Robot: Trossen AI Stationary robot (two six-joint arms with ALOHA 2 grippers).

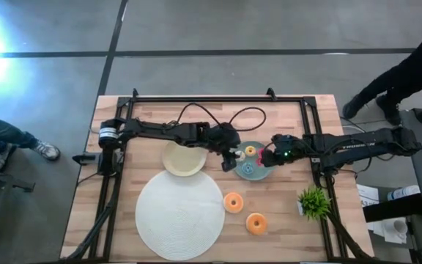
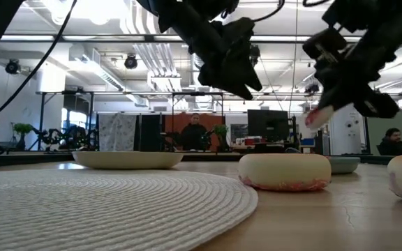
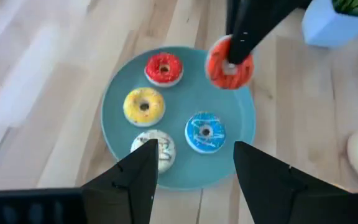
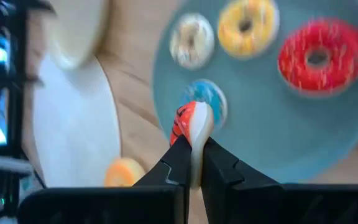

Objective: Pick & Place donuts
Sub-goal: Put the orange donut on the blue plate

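Two grippers work over the teal plate (image 3: pixel 114 124). The right gripper (image 4: pixel 193 163) is pinched shut on the edge of an orange-red donut (image 4: pixel 190 127), which hangs on its side above the plate, seemingly above the blue-iced donut (image 4: pixel 205 96); the left wrist view shows the same ring (image 3: pixel 230 65) dangling from the dark fingers near the plate's rim. The left gripper (image 3: pixel 194 163) hovers with its fingers partly open and holding nothing, above the plate's near part, where a white donut (image 3: pixel 157 148) and the blue one (image 3: pixel 204 132) lie; a yellow donut (image 3: pixel 143 106) and a red donut (image 3: pixel 164 68) sit further in. Off the plate, two orange donuts (image 1: pixel 233 202) (image 1: pixel 256 223) rest on the bare wood beside the white mat (image 1: pixel 179 216), and the beige plate (image 1: pixel 183 159) looks empty. To do this step well, I judge the right arm should move without tilting, since the pinch is only on a thin rim and the ring could swing or slip. The left arm should stay out of its way.
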